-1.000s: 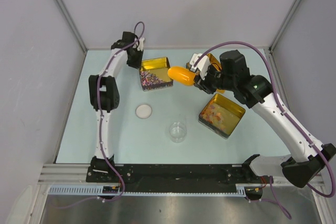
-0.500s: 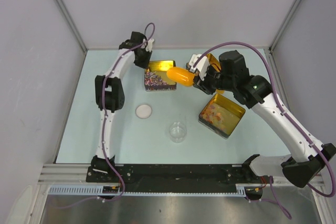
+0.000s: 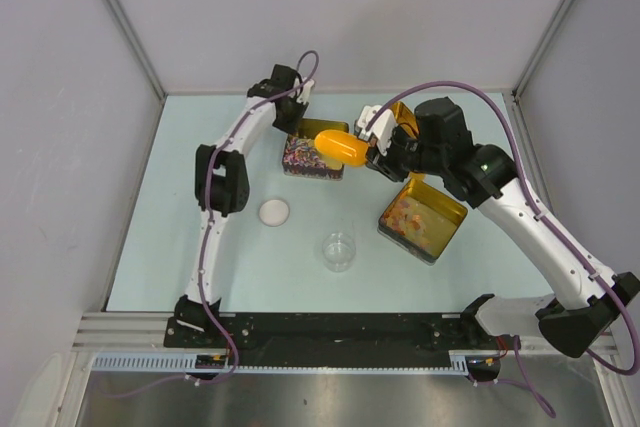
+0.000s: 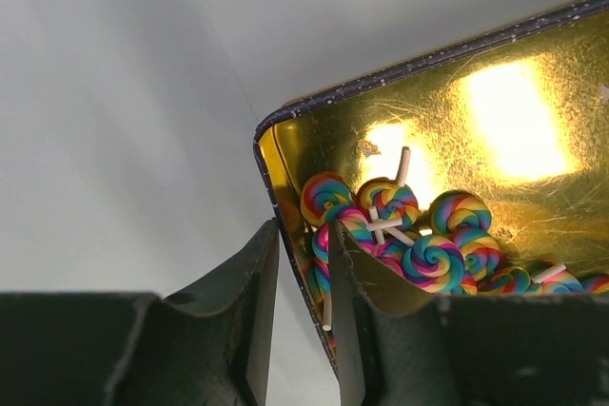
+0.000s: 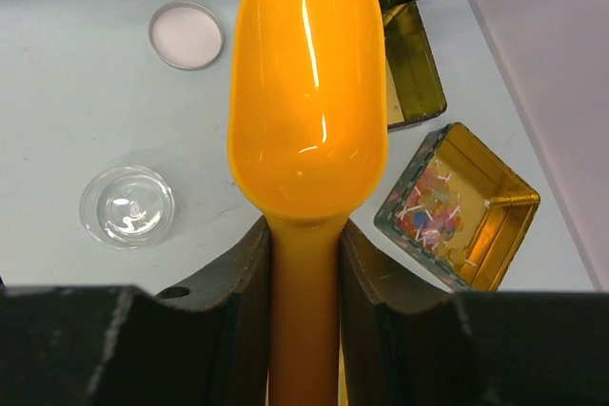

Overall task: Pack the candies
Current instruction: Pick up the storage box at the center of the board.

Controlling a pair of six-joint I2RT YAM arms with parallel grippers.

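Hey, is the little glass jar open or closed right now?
Open. Nothing covers the glass jar; the round white lid lies apart from it.

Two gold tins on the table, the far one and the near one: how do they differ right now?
The far tin has its wall between the fingers of the left end effector; the near tin stands free. The far tin holds a thick heap of rainbow-swirl candies; the near tin's candies look sparser and red-orange. Both are square, gold and lidless.
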